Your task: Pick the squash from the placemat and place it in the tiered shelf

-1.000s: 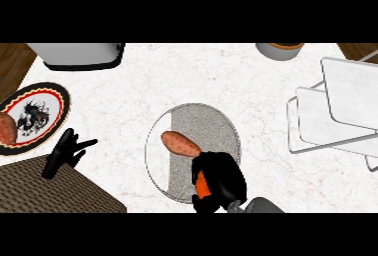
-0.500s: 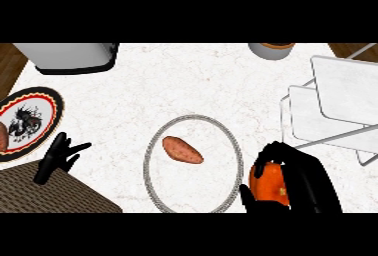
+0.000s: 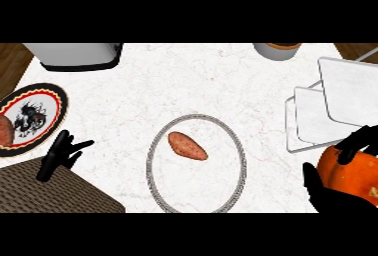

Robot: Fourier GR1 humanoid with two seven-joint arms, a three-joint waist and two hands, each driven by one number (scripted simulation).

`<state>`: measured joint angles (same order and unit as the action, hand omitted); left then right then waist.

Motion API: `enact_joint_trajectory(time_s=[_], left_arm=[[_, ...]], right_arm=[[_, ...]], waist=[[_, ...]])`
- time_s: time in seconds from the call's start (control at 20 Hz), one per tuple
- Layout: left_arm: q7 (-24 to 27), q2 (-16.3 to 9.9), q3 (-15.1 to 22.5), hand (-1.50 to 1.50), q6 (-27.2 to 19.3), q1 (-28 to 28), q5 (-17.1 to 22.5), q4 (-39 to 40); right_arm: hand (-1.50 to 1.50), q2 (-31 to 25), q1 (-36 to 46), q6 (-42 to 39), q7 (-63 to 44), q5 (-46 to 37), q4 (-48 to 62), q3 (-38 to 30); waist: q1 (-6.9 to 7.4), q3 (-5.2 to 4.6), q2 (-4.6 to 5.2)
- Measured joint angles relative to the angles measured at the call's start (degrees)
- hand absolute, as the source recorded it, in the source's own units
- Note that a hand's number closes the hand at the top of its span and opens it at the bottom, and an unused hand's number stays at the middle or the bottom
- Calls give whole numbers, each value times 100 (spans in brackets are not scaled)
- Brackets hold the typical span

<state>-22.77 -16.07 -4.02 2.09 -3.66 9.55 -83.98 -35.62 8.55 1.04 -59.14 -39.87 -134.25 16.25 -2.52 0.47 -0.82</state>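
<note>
I have the right hand (image 3: 336, 192) at the lower right of the frame, its black fingers and thumb curled round the orange squash (image 3: 353, 170); the squash sits in that grasp, partly cut off by the right edge, and it is off the placemat (image 3: 196, 163); it lies just below the lower tier of the white tiered shelf (image 3: 325, 117), and I cannot tell whether it touches the shelf's front rim. The shelf stands at the right side of the desk (image 3: 192, 80), its two flat white tiers stepping up towards the upper right corner. The round placemat lies at lower centre, grey-rimmed and pale inside; on it rests a reddish-brown sweet potato (image 3: 187, 145), tilted, a little above the mat's middle. My left hand (image 3: 59, 155) shows at the lower left, fingers straight and spread, holding nothing, at the edge of a brown woven mat (image 3: 52, 192). At the left edge sits a patterned plate (image 3: 33, 117) with a red and black rim; a grey appliance (image 3: 74, 54) stands at the upper left; a grey bowl (image 3: 278, 50) sits at the top, right of centre.
</note>
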Motion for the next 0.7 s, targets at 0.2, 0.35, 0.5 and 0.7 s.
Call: enact_joint_trajectory(time_s=[0.2, 0.35, 0.5, 0.7], left_arm=[[-10, 12, -3, 0, 50, 50, -26, 41], [-31, 34, 25, 0, 39, 73, -89, 13], [-59, 45, 48, 0, 46, 156, -115, 113], [-60, 59, 34, 0, 56, 170, -125, 89]], right_arm=[[150, -137, 466, -319, -100, 233, 28, -816], [150, -250, 777, -508, -102, 826, 135, -1537], [150, -440, 1156, -722, -115, 1734, 226, -2263], [150, -940, 1539, -1055, 8, 2766, 712, -3181]], waist=[[44, 0, 9], [74, 3, 14], [111, 8, 24], [163, 5, 29]])
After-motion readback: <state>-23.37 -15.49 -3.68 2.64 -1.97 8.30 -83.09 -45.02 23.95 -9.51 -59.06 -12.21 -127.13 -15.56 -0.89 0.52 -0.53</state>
